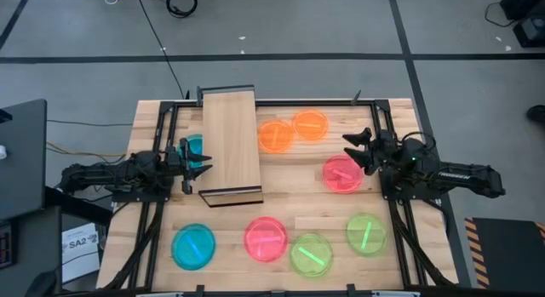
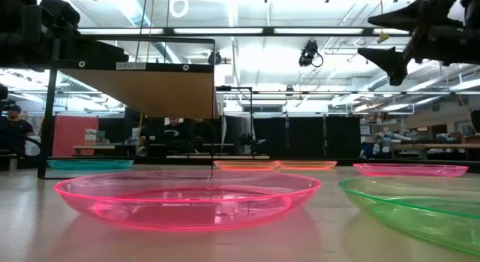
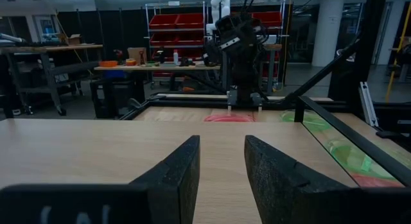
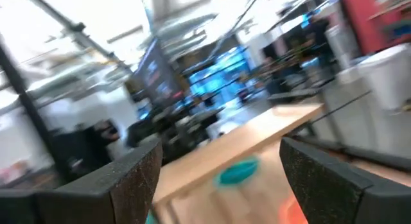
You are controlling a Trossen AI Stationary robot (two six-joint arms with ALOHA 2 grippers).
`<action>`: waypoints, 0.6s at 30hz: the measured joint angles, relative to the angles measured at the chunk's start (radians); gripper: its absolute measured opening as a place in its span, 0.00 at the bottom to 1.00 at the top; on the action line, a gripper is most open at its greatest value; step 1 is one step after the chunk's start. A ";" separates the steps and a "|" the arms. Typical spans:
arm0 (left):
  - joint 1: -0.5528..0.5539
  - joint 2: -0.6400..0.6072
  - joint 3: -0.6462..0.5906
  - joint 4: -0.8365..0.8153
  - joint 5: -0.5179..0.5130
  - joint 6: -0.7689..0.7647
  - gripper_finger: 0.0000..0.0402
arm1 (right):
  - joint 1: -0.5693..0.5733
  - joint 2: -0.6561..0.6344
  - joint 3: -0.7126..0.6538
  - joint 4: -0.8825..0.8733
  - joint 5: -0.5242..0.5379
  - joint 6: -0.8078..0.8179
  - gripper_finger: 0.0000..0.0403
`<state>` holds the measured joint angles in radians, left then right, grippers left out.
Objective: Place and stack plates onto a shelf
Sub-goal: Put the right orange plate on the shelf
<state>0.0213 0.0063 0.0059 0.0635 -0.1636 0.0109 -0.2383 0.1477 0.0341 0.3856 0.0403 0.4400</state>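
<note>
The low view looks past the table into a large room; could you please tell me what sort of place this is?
Probably a robotics lab or workshop. The ceiling is high and industrial with strip lights, racks of red storage bins stand behind a cluttered workbench, and a person sits at the far side.

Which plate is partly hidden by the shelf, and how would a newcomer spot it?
Start in the high view at the shelf, the long light board. At its left edge, by the left tool, lies a teal plate, partly under the board. The other teal plate lies in the open near the front edge.
</note>
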 joint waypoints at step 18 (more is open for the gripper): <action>0.000 0.000 0.000 0.000 0.000 0.000 0.32 | -0.365 0.587 0.457 -0.620 0.149 0.182 0.67</action>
<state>0.0212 0.0063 0.0059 0.0639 -0.1635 0.0106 -0.6033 0.7349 0.4906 -0.2348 0.1889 0.6224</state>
